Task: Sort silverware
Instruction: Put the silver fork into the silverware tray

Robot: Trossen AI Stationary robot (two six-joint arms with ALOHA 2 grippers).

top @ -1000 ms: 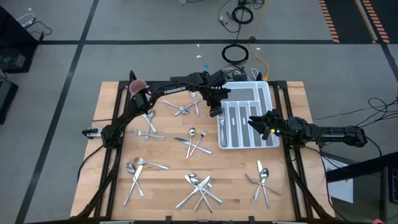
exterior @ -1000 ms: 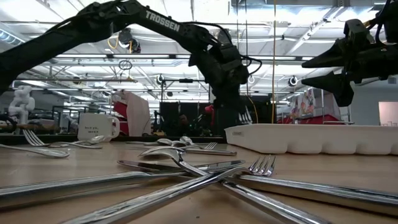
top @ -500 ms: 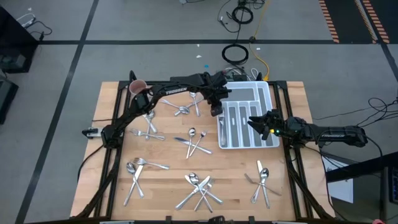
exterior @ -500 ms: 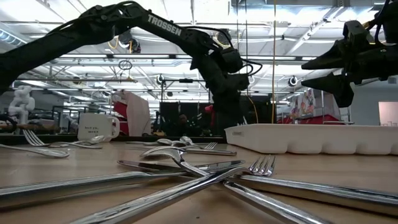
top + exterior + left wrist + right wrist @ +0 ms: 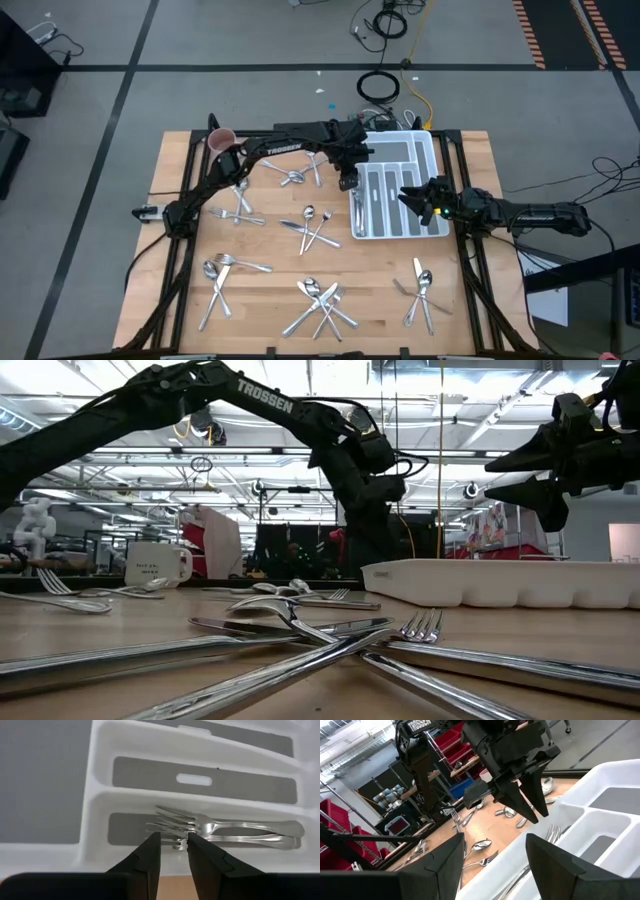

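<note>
While left gripper (image 5: 347,181) hangs part-spread, empty, over white divided plastic tray (image 5: 425,150), shiny metal forks (image 5: 225,829) lie lengthwise below; right gripper (image 5: 415,201) spread, empty.

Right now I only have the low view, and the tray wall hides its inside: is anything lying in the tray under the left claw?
Observer: Yes, forks lie stacked in the tray slot directly under the left claw.
Operator: Is that claw holding one?
Observer: No, its fingers are apart with nothing between them.
Operator: And the right claw?
Observer: The right claw is open and empty, hovering over the tray's other side.
</note>
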